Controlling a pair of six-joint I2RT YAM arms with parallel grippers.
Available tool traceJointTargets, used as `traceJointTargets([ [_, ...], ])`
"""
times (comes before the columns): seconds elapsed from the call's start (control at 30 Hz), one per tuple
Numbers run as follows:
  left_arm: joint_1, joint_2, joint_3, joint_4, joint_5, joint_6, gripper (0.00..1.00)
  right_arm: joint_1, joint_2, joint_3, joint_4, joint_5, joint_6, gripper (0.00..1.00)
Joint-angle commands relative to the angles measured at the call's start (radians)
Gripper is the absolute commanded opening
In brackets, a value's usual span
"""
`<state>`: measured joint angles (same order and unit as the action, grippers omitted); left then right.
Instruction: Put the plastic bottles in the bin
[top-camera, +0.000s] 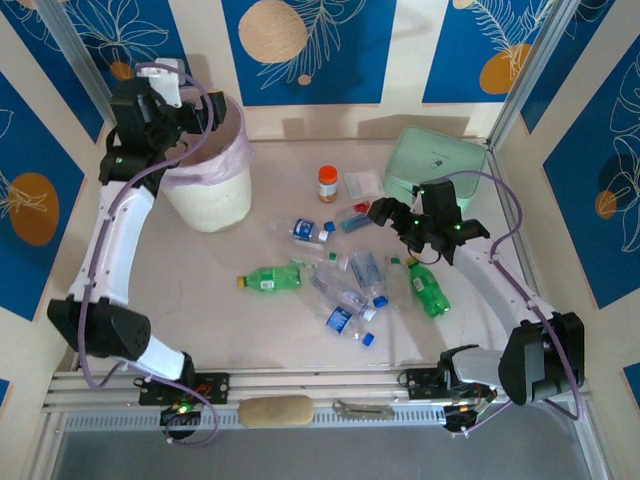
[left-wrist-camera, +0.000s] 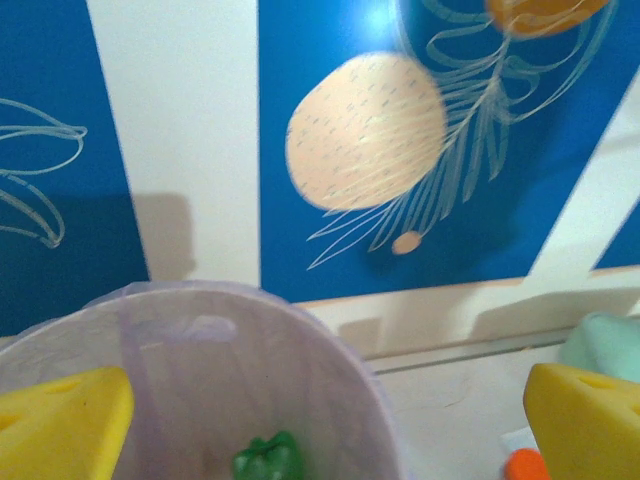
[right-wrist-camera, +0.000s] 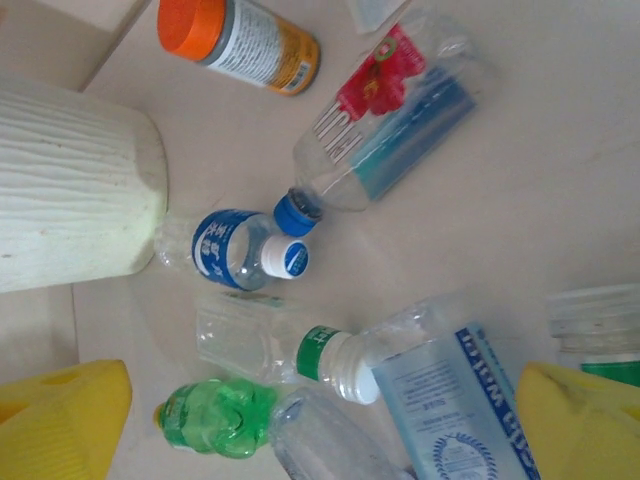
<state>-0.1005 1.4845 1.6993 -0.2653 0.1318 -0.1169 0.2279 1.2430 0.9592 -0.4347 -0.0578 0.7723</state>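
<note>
The bin (top-camera: 212, 188), a white bucket lined with a pink bag, stands at the back left. My left gripper (top-camera: 190, 112) hangs over its rim, open and holding nothing. In the left wrist view its yellow fingertips (left-wrist-camera: 62, 425) flank the bag-lined bin (left-wrist-camera: 200, 360), where a green bottle (left-wrist-camera: 268, 462) lies inside. Several plastic bottles lie in the table's middle: a green one (top-camera: 272, 278), another green one (top-camera: 428, 290) and clear ones with blue labels (top-camera: 345, 292). My right gripper (top-camera: 385, 212) hovers open above them (right-wrist-camera: 320, 430), over a clear bottle with a green label (right-wrist-camera: 270, 345) and a green bottle (right-wrist-camera: 215, 415).
An orange-capped jar (top-camera: 327, 183) stands behind the bottles. A mint green container (top-camera: 435, 165) sits at the back right, close to my right arm. Blue and cream wall panels enclose the table on three sides.
</note>
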Motion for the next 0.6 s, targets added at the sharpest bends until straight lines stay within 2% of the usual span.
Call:
traceJointTargets([
  [0.0,-0.017,-0.042,-0.088,0.079,0.092,-0.105,1.00,-0.024,-0.037,0.049,-0.140,0.048,-0.077,0.99],
  [0.2,-0.054,-0.125,-0.296,0.226,0.151,-0.259,1.00,-0.038,-0.056,0.072,-0.257,0.125,-0.156,0.99],
  [0.37,-0.150,-0.150,-0.380,0.215,0.110,-0.272,1.00,-0.038,-0.039,0.067,-0.337,0.210,-0.151,0.99],
  [0.47,-0.206,-0.133,-0.427,0.211,0.138,-0.334,1.00,-0.038,-0.020,0.044,-0.372,0.238,-0.139,1.00],
  [0.57,-0.262,-0.120,-0.536,0.281,0.158,-0.426,1.00,-0.036,0.006,0.024,-0.414,0.280,-0.127,0.99],
])
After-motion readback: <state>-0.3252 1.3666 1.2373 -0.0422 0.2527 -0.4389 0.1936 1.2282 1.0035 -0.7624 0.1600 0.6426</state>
